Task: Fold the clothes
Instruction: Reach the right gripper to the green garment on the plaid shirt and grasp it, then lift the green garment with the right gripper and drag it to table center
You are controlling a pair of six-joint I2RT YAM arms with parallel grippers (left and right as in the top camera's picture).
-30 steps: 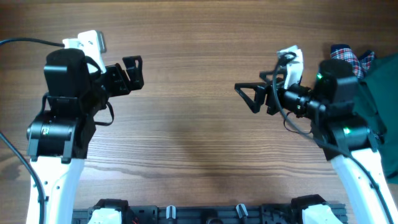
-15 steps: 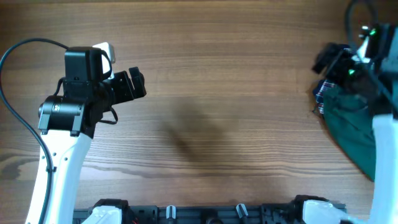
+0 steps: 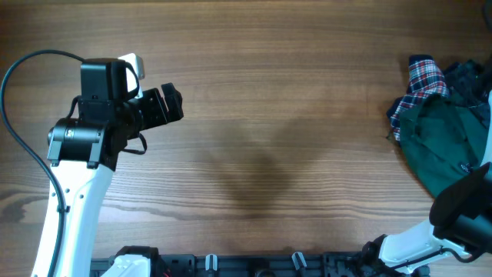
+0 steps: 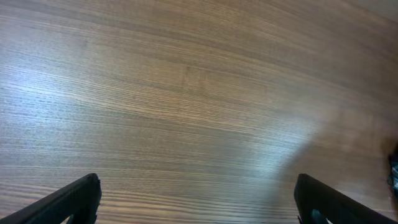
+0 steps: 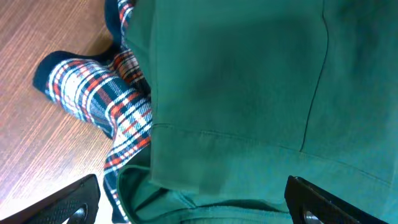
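Observation:
The clothes lie in a heap at the table's right edge: a dark green garment (image 3: pixel 446 142) with a navy-red-white plaid garment (image 3: pixel 423 81) tucked at its far-left side. In the right wrist view the green garment (image 5: pixel 249 93) fills most of the picture and the plaid garment (image 5: pixel 102 93) shows at the left. My right gripper (image 5: pixel 199 211) hangs open well above the green cloth, holding nothing. My left gripper (image 3: pixel 165 104) is open over bare wood at the left, far from the heap. It holds nothing, and in its wrist view my left gripper (image 4: pixel 199 205) has only table between its fingers.
The wooden table (image 3: pixel 269 92) stretches between the left arm and the heap. The right arm's base link (image 3: pixel 461 211) sits at the lower right corner beside the green cloth. A darker cloth (image 3: pixel 469 77) shows behind the plaid one.
My right arm swung from the table's middle to the right edge and out over the heap, uncovering the clothes in the overhead view. The left arm drew back slightly, then held still.

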